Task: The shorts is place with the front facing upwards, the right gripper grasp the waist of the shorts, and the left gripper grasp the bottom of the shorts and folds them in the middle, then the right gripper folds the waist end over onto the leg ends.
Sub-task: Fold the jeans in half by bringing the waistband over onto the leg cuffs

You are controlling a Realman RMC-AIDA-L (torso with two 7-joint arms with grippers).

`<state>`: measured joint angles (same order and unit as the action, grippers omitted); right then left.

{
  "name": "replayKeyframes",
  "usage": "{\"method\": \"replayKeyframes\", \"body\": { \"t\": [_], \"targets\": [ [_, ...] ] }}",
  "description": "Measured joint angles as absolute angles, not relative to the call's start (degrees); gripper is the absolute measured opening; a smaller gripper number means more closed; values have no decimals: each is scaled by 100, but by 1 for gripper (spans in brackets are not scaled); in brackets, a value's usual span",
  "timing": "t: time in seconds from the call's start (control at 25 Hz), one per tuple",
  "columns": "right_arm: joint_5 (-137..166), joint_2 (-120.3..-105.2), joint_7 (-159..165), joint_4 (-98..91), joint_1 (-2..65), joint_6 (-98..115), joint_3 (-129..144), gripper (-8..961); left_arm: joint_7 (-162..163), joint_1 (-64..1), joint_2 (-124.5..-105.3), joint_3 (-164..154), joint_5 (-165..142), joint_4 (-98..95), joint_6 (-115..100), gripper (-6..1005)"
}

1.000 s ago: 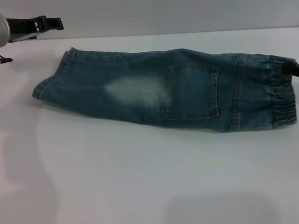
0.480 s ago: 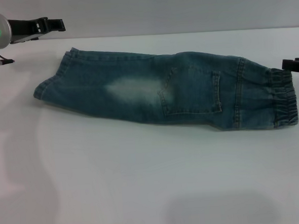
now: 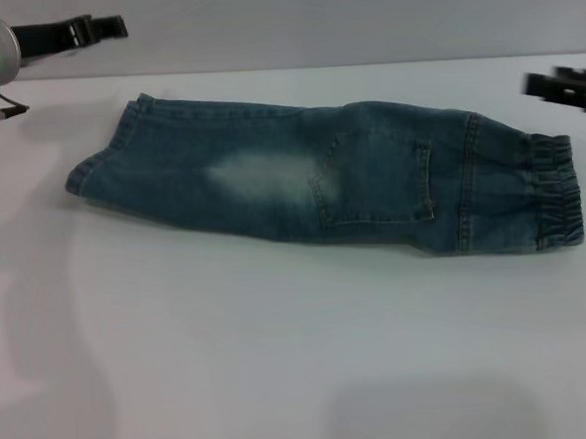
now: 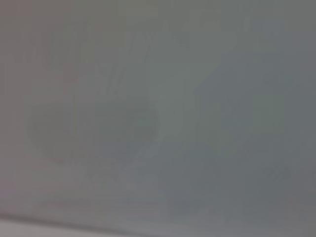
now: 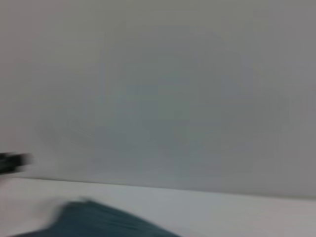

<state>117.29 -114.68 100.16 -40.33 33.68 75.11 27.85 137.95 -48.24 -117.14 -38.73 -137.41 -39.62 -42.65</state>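
The shorts (image 3: 320, 178) lie folded lengthwise on the white table (image 3: 282, 359), with a pocket and one pale faded patch facing up. The ruffled waist (image 3: 555, 193) is at the right end, and the bottom with its leg ends (image 3: 100, 157) is at the left end. My left gripper (image 3: 112, 28) hangs raised beyond the far left corner, apart from the hems. My right gripper (image 3: 538, 83) hovers above and behind the waist, holding nothing. A strip of the shorts (image 5: 98, 219) shows in the right wrist view. The left wrist view shows only grey blur.
A grey wall runs behind the table's far edge. In the right wrist view the tip of my raised left gripper shows at the left edge.
My right gripper has left the waistband and risen up and back, away from it. The waist end has settled flat. My left gripper has lifted slightly.
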Motion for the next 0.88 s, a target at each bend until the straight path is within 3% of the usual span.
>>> {"method": "replayKeyframes", "body": {
  "t": [0.2,0.44,0.88],
  "targets": [
    [11614,-11643,9841,-3824,3580,7673,3322,571,12602,-4510,-11776,-4048,-11992,-4048,-4212,845],
    [11654,-11654,9642,-3235,3651,7277,3552,570,11545,-4359,-11789,-4152,-10847,-3924,-4269,845],
    [11631,-11605,9618,-3233,3148,6631,3523,570,9944,-4325,-11793,-4261,-9222,-3413,-4374,846]
  ]
}}
